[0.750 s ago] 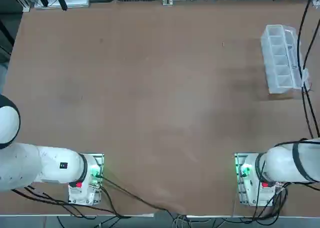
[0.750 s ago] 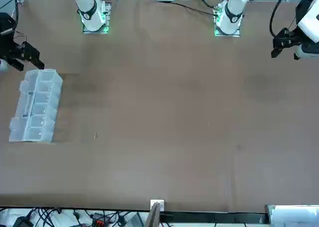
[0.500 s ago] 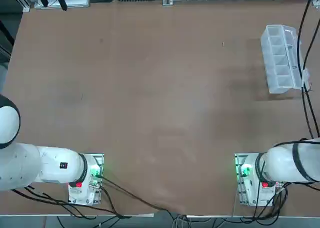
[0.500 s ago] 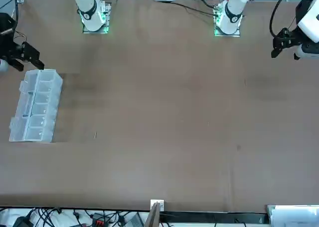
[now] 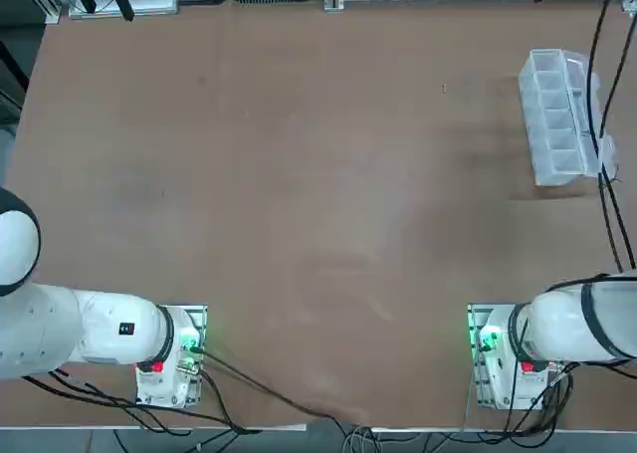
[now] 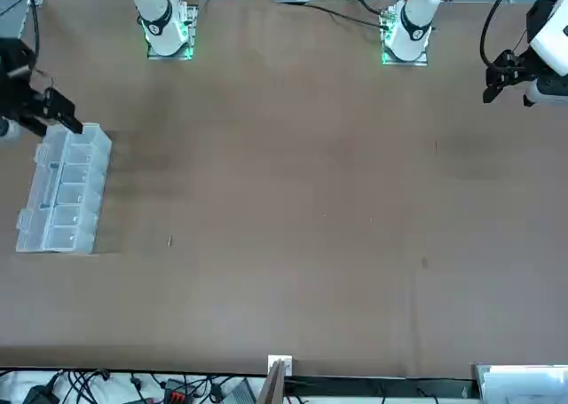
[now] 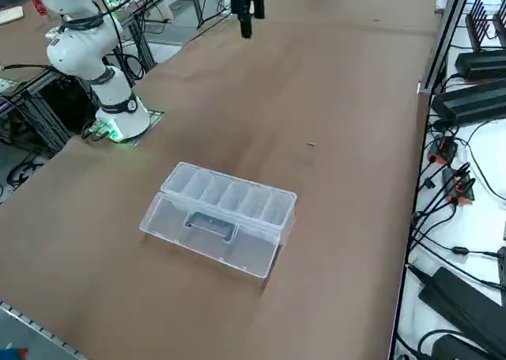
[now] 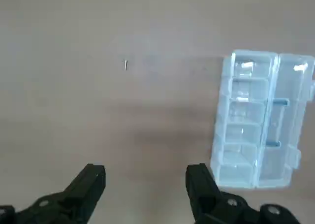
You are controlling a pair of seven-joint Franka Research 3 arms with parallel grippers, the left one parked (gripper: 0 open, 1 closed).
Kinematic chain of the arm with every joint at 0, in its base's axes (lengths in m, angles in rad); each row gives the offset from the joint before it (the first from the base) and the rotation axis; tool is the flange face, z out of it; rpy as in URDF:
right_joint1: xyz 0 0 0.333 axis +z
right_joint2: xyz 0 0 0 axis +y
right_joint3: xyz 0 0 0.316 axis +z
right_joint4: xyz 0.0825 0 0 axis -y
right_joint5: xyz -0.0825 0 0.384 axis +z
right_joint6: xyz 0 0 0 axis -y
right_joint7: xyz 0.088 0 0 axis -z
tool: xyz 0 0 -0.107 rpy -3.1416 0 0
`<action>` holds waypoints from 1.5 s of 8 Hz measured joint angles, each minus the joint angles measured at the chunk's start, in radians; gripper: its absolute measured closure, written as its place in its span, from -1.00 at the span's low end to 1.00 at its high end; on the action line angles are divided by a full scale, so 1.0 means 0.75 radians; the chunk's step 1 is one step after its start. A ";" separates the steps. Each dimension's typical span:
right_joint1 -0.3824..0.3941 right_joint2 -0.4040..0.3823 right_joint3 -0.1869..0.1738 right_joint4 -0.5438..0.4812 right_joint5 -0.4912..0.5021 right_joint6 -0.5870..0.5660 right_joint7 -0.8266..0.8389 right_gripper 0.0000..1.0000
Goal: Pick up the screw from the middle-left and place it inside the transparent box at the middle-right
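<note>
Clear ribbed box [image 8: 258, 119] lies open beside spread black hand [image 8: 145, 184].

In the front view the right gripper [image 6: 60, 117], at the table's edge by the near end of the transparent box [image 6: 62, 189], has shifted slightly since the earlier pictures: its dark fingers [image 6: 67, 122] now reach over the box's upper corner, where before they stood just clear of it. The arm's dark body behind them sits a little lower and further into that view than it did.
</note>
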 joint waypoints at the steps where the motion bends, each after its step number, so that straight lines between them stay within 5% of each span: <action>1: 0.017 0.060 0.003 -0.003 0.005 0.099 0.008 -1.00; 6: 0.063 0.440 0.006 -0.021 0.009 0.480 0.025 -1.00; 12: 0.145 0.772 0.007 -0.016 0.010 0.905 0.154 -0.84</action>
